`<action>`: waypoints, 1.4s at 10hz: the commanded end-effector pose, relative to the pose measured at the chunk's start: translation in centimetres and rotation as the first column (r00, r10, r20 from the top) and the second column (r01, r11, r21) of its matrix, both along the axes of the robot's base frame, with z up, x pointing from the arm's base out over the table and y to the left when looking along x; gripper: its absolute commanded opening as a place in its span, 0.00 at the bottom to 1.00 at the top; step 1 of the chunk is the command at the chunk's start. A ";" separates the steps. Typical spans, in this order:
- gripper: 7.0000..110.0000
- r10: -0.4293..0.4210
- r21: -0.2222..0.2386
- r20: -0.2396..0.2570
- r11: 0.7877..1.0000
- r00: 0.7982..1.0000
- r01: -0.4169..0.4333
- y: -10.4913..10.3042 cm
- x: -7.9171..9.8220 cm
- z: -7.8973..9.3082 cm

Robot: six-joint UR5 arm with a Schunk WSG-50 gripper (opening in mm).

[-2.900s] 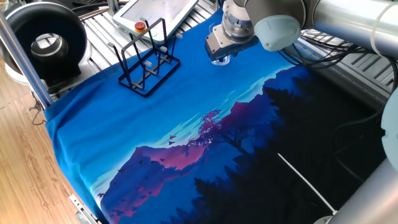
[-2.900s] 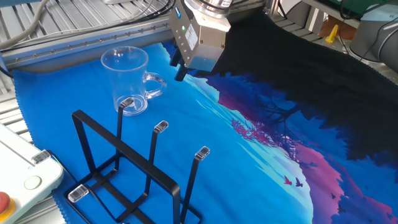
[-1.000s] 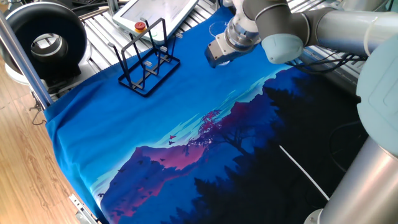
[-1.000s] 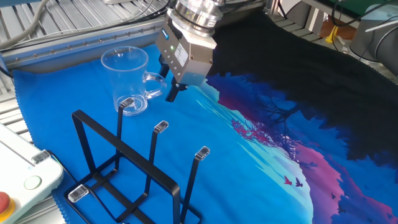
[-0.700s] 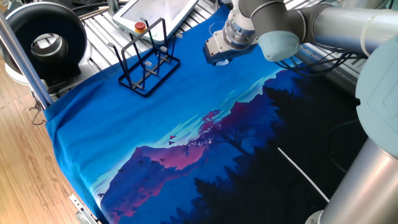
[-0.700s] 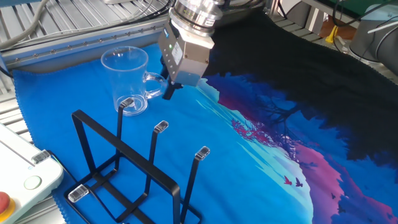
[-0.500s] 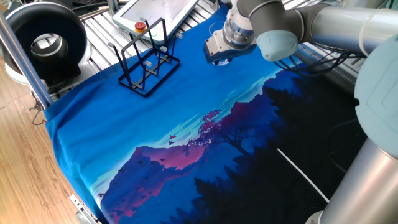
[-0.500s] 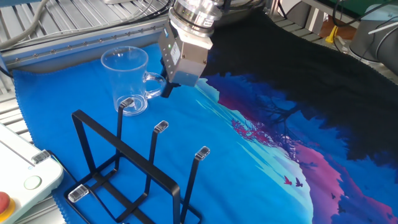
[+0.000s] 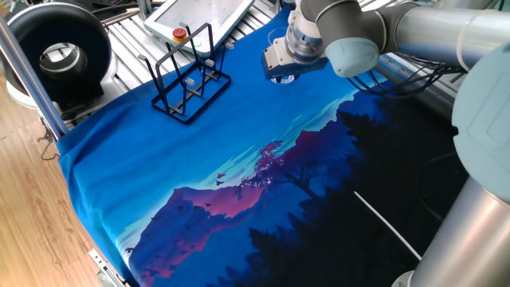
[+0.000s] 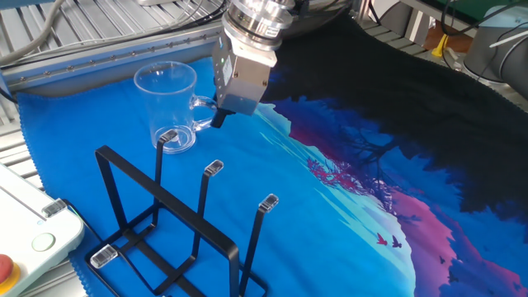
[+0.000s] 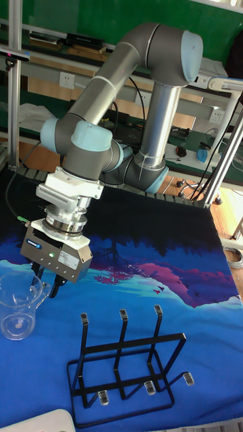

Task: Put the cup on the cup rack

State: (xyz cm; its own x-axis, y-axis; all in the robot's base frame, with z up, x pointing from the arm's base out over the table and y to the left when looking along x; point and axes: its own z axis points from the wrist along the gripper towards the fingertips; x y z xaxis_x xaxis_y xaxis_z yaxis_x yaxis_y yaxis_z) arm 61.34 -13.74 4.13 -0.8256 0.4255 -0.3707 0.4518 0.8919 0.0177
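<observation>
The silver two-finger gripper [image 10: 219, 118] has slid leftward across the blue landscape-printed cloth [image 10: 330, 223] over the last few seconds. It has also turned at the wrist, so that it now sits right against the handle of the small clear see-through cup [image 10: 167, 103]. A moment ago there was a visible gap between them; now, in the other fixed view, the dark fingertip overlaps the handle's outer curve.

The cup stands upright on the cloth in the upper left of that view, apparently undisturbed. It is behind the black thin-wire cup rack [image 10: 165, 198] and apart from it — not yet lifted.

In the tall fixed view the fingers [image 11: 54, 291] are apart, hanging low at the left of the frame, with the cup's handle seemingly between them. Whether either pad touches the glass cannot be told.

My reading is that the approach is nearly over and closing on the handle comes next. The transfer to the rack's upright prongs — lower left in the other fixed view — has yet to begin, so most of the task remains.
</observation>
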 end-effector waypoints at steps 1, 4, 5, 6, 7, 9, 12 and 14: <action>0.36 -0.072 0.033 0.010 0.997 0.997 0.071 -0.1 0.2 0.0; 0.36 -0.080 0.031 0.031 0.996 0.996 0.079 -0.3 0.7 0.1; 0.36 -0.084 0.038 0.035 0.996 0.996 0.082 -0.2 0.8 0.1; 0.36 -0.098 0.045 0.037 0.994 0.994 0.096 -0.2 0.8 0.1; 0.36 -0.115 0.054 0.039 0.992 0.993 0.113 -0.1 0.9 0.1; 0.36 -0.154 0.065 0.039 0.986 0.987 0.151 -0.3 0.7 0.0; 0.36 -0.177 0.038 0.009 0.983 0.984 0.177 -0.9 -0.2 -0.3; 0.36 -0.183 0.042 0.017 0.982 0.983 0.182 -1.0 0.0 -0.3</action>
State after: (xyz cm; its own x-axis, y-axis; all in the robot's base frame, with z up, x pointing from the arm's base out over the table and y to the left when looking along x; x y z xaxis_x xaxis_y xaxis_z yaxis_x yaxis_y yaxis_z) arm 61.49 -14.45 3.84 -0.7407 0.5596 -0.3718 0.5837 0.8100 0.0564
